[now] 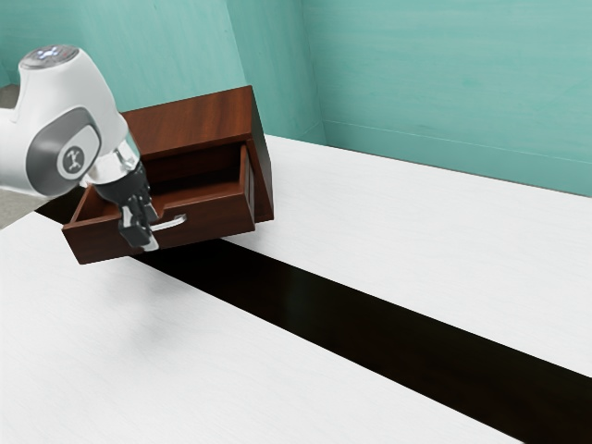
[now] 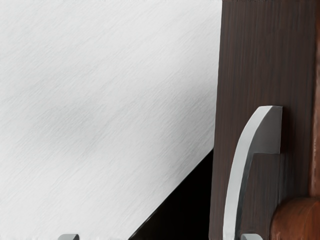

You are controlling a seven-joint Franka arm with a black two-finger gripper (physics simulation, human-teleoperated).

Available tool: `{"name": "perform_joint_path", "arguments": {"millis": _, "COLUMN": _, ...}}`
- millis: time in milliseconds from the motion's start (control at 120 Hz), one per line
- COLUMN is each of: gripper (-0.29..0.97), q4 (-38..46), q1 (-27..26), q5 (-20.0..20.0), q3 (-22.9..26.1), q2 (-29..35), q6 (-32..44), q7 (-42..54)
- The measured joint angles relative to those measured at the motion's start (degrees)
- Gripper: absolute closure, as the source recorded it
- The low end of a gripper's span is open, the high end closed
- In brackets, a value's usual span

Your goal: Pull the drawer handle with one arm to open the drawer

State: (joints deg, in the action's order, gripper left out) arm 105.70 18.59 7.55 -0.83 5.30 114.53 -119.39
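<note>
1. At the exterior view's left, our white arm point(image 1: 60, 139) reaches down from the upper corner to the front of the drawer point(image 1: 213, 222).
2. Our gripper point(image 1: 141, 231) sits at the left end of the grey handle point(image 1: 171, 221) with its fingers apart. In the wrist view one of the fingertips point(image 2: 69, 237) stands well off over the white table point(image 2: 100, 100). The other lies just beside the curved handle point(image 2: 245, 165), so nothing is clamped from both sides.
3. Next comes the drawer itself, standing well out of its cabinet point(image 1: 208, 120) with its hollow inside open to view.
4. That dark wooden cabinet rests on the table's far left part, at the head of a black stripe point(image 1: 370, 338).
5. Farther right, the stripe runs diagonally between white stretches of tabletop, and a teal wall point(image 1: 444, 65) stands behind.
</note>
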Motion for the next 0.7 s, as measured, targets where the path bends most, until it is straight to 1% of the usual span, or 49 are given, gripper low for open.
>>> {"name": "perform_joint_path", "arguments": {"millis": 483, "gripper": 0.34, "q4": -4.7, "q1": -0.2, "q5": 0.0, "q3": 1.4, "q2": 0.8, "q6": -6.7, "q7": -0.3}}
{"name": "perform_joint_path", "arguments": {"millis": 617, "gripper": 0.32, "q4": -6.7, "q1": -0.3, "q5": 0.0, "q3": 1.9, "q2": 1.8, "q6": -8.3, "q7": -0.3}}
{"name": "perform_joint_path", "arguments": {"millis": 700, "gripper": 0.27, "q4": -7.0, "q1": -0.6, "q5": -0.2, "q3": 2.2, "q2": 2.4, "q6": -8.8, "q7": -0.4}}
